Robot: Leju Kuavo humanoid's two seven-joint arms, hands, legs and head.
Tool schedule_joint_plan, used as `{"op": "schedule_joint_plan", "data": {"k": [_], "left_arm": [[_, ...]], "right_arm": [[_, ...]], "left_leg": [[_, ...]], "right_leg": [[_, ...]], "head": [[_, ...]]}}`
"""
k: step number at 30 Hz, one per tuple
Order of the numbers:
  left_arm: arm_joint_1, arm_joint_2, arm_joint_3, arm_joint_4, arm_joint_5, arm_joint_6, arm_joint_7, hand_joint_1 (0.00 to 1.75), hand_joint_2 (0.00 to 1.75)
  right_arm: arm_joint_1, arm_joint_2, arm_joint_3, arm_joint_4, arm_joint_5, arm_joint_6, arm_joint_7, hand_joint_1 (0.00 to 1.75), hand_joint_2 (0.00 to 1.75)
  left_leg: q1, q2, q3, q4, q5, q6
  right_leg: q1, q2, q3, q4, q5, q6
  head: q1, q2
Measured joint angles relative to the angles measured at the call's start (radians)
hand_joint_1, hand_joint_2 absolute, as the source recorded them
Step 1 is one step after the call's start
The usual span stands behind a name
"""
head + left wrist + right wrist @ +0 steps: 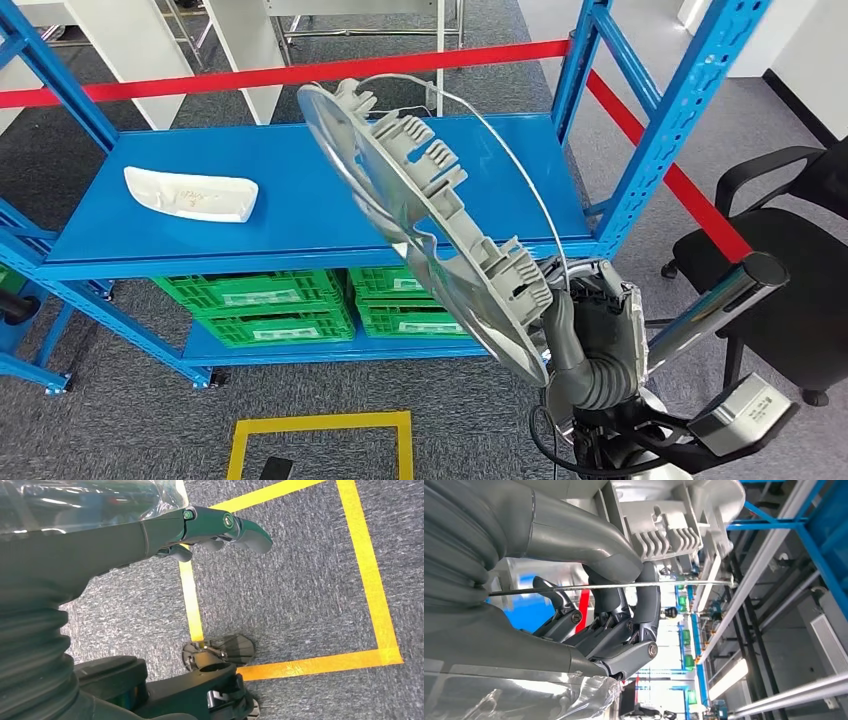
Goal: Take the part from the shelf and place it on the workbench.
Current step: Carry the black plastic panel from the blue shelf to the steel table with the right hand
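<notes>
A large round grey plastic part with ribbed clips, a thin wire hoop and a clear film cover is tilted in the air in front of the blue shelf. My right hand grips its lower edge from below. In the right wrist view the fingers wrap around the part's rim. A second, white elongated part lies on the shelf's left side. My left hand hangs over the carpet with its fingers stretched out and nothing in them.
Green crates fill the shelf's lower level. Red barrier tape runs behind the shelf. A black office chair stands at the right. A yellow tape square marks the grey carpet near my feet, and the yellow tape lies below my left hand.
</notes>
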Motion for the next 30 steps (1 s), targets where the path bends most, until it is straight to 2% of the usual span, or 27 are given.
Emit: {"op": "schedule_joint_plan", "data": {"k": [2, 3, 4, 5, 6, 8, 9, 10, 12, 14, 15, 16, 18, 19, 20, 21, 22, 24, 25, 28, 29, 30], "left_arm": [[0.000, 0.000, 0.000, 0.000, 0.000, 0.000, 0.000, 0.00, 1.75], [0.000, 0.000, 0.000, 0.000, 0.000, 0.000, 0.000, 0.00, 1.75], [0.000, 0.000, 0.000, 0.000, 0.000, 0.000, 0.000, 0.00, 1.75], [0.000, 0.000, 0.000, 0.000, 0.000, 0.000, 0.000, 0.00, 1.75], [0.000, 0.000, 0.000, 0.000, 0.000, 0.000, 0.000, 0.00, 1.75], [0.000, 0.000, 0.000, 0.000, 0.000, 0.000, 0.000, 0.00, 1.75], [-0.001, 0.000, 0.000, 0.000, 0.000, 0.000, 0.000, 0.00, 1.75], [-0.001, 0.001, 0.000, 0.000, 0.000, 0.000, 0.000, 0.00, 1.75], [-0.002, 0.001, 0.000, 0.000, 0.000, 0.000, 0.000, 0.00, 1.75], [-0.003, 0.000, 0.000, 0.000, 0.000, 0.000, 0.000, 0.00, 1.75], [-0.004, 0.000, 0.000, 0.000, 0.000, 0.000, 0.000, 0.00, 1.75], [-0.004, 0.000, 0.000, 0.000, 0.000, 0.000, 0.000, 0.00, 1.75], [-0.003, -0.001, 0.000, 0.000, 0.001, -0.001, 0.000, 0.00, 1.75], [-0.003, -0.002, -0.001, 0.000, 0.001, -0.001, 0.000, 0.00, 1.75], [-0.002, -0.002, -0.001, 0.000, 0.001, -0.001, 0.000, 0.00, 1.75], [-0.002, -0.002, -0.001, 0.000, 0.001, -0.001, 0.000, 0.00, 1.75], [-0.002, -0.002, -0.001, 0.000, 0.001, -0.001, 0.000, 0.00, 1.75], [-0.003, -0.002, 0.000, 0.000, 0.001, -0.001, 0.000, 0.00, 1.75], [-0.004, -0.003, 0.000, 0.000, 0.001, -0.001, 0.000, 0.00, 1.75], [-0.002, -0.003, -0.001, 0.000, 0.001, -0.001, 0.000, 0.00, 1.75], [-0.002, -0.002, -0.001, 0.000, 0.001, 0.000, 0.000, 0.00, 1.75], [-0.002, -0.002, -0.001, 0.000, 0.001, 0.000, 0.000, 0.00, 1.75]], "right_arm": [[0.000, 0.000, 0.000, 0.000, 0.000, 0.000, 0.000, 1.75, 1.75], [0.000, 0.000, 0.000, 0.000, 0.000, 0.000, 0.000, 1.75, 1.75], [0.000, 0.000, 0.000, 0.000, 0.000, 0.000, 0.001, 1.75, 1.75], [0.000, 0.000, 0.000, 0.001, 0.000, 0.000, 0.001, 1.75, 1.75], [0.001, 0.000, 0.001, 0.001, 0.000, 0.000, 0.001, 1.75, 1.75], [0.000, 0.000, 0.001, 0.000, 0.000, 0.000, 0.001, 1.75, 1.75], [0.000, 0.000, 0.001, 0.000, 0.000, 0.000, 0.001, 1.75, 1.75], [0.000, 0.000, 0.001, 0.000, 0.000, 0.000, 0.001, 1.75, 1.75], [0.000, 0.001, 0.000, 0.000, 0.000, 0.000, 0.001, 1.75, 1.75], [0.000, 0.001, 0.000, 0.000, 0.000, 0.000, 0.001, 1.75, 1.75], [0.000, 0.000, 0.000, 0.000, 0.000, 0.000, 0.001, 1.75, 1.75], [0.000, 0.000, 0.000, 0.000, 0.000, 0.000, 0.001, 1.75, 1.75], [0.001, 0.001, 0.000, 0.000, 0.000, 0.000, 0.001, 1.75, 1.75], [0.001, 0.001, 0.000, 0.001, 0.000, 0.000, 0.001, 1.75, 1.75], [0.001, 0.001, 0.000, 0.001, 0.000, 0.000, 0.001, 1.75, 1.75], [0.001, 0.001, 0.000, 0.001, 0.000, 0.000, 0.001, 1.75, 1.75], [0.000, 0.001, 0.000, 0.001, 0.000, 0.000, 0.001, 1.75, 1.75], [0.000, 0.001, 0.001, 0.000, 0.000, 0.001, 0.001, 1.75, 1.75], [0.000, 0.001, 0.001, 0.000, 0.000, 0.001, 0.001, 1.75, 1.75], [0.000, 0.000, 0.002, 0.000, 0.000, 0.001, 0.002, 1.75, 1.75], [0.000, 0.000, 0.002, 0.000, 0.000, 0.001, 0.002, 1.75, 1.75], [0.000, 0.000, 0.003, 0.000, 0.000, 0.001, 0.002, 1.75, 1.75]], "left_leg": [[0.004, 0.000, -0.035, 0.115, -0.076, -0.009], [0.005, 0.000, -0.049, 0.167, -0.100, -0.011], [0.005, 0.000, -0.051, 0.193, -0.105, -0.012], [0.005, 0.000, -0.037, 0.183, -0.091, -0.011], [0.005, 0.000, -0.006, 0.137, -0.062, -0.007], [0.002, 0.000, 0.074, 0.002, -0.010, 0.005], [-0.001, 0.000, 0.101, -0.049, 0.002, 0.011], [-0.005, -0.001, 0.113, -0.077, 0.005, 0.017], [-0.009, 0.000, 0.112, -0.093, 0.011, 0.027], [-0.006, 0.003, 0.106, -0.108, 0.026, 0.037], [-0.003, 0.005, 0.101, -0.115, 0.034, 0.042], [-0.002, 0.007, 0.093, -0.115, 0.040, 0.045], [-0.003, 0.007, 0.075, -0.108, 0.048, 0.050], [-0.003, 0.007, 0.065, -0.102, 0.050, 0.049], [-0.002, 0.007, 0.056, -0.096, 0.052, 0.049], [-0.001, 0.007, 0.047, -0.088, 0.053, 0.048], [0.000, 0.007, 0.040, -0.078, 0.053, 0.045], [-0.002, 0.006, 0.022, -0.059, 0.053, 0.036], [-0.004, 0.005, 0.013, -0.052, 0.055, 0.030], [-0.003, 0.003, -0.002, -0.046, 0.063, 0.012], [-0.002, 0.002, -0.006, -0.037, 0.052, 0.006], [-0.001, 0.000, -0.014, -0.014, 0.030, 0.001]], "right_leg": [[0.001, -0.002, -0.010, 0.000, 0.008, -0.007], [0.002, -0.003, -0.015, 0.001, 0.012, -0.008], [0.003, -0.003, -0.021, 0.002, 0.016, -0.009], [0.004, -0.003, -0.026, 0.003, 0.020, -0.008], [0.005, -0.003, -0.030, 0.004, 0.023, -0.007], [0.007, -0.002, -0.035, 0.006, 0.028, -0.002], [0.007, -0.001, -0.037, 0.005, 0.033, 0.003], [0.006, -0.001, -0.040, 0.004, 0.038, 0.010], [0.003, -0.001, -0.044, -0.001, 0.050, 0.025], [0.003, -0.001, -0.053, 0.006, 0.038, 0.037], [0.003, -0.001, -0.064, 0.034, 0.012, 0.041], [0.002, -0.001, -0.083, 0.083, -0.026, 0.044], [0.001, -0.001, -0.125, 0.210, -0.096, 0.048], [0.001, -0.001, -0.133, 0.249, -0.109, 0.050], [0.001, -0.001, -0.124, 0.251, -0.103, 0.051], [0.000, -0.001, -0.097, 0.215, -0.080, 0.052], [0.000, -0.001, -0.058, 0.152, -0.053, 0.051], [0.002, 0.000, -0.001, 0.044, -0.025, 0.044], [0.003, 0.001, 0.008, 0.020, -0.023, 0.038], [0.005, 0.003, -0.006, 0.017, -0.017, 0.016], [0.003, 0.001, -0.009, 0.015, -0.011, 0.009], [0.001, -0.001, -0.012, 0.013, -0.005, 0.002]], "head": [[-0.005, 0.000], [-0.005, 0.000], [-0.005, 0.000], [-0.005, 0.000], [-0.005, 0.000], [-0.005, 0.000], [-0.005, 0.000], [-0.005, 0.000], [-0.005, 0.000], [-0.003, 0.000], [-0.002, 0.000], [0.000, 0.000], [0.002, 0.000], [0.003, 0.000], [0.003, 0.000], [0.004, 0.000], [0.004, 0.000], [0.004, 0.000], [0.003, 0.000], [0.002, 0.000], [0.001, 0.000], [-0.002, 0.000]]}}
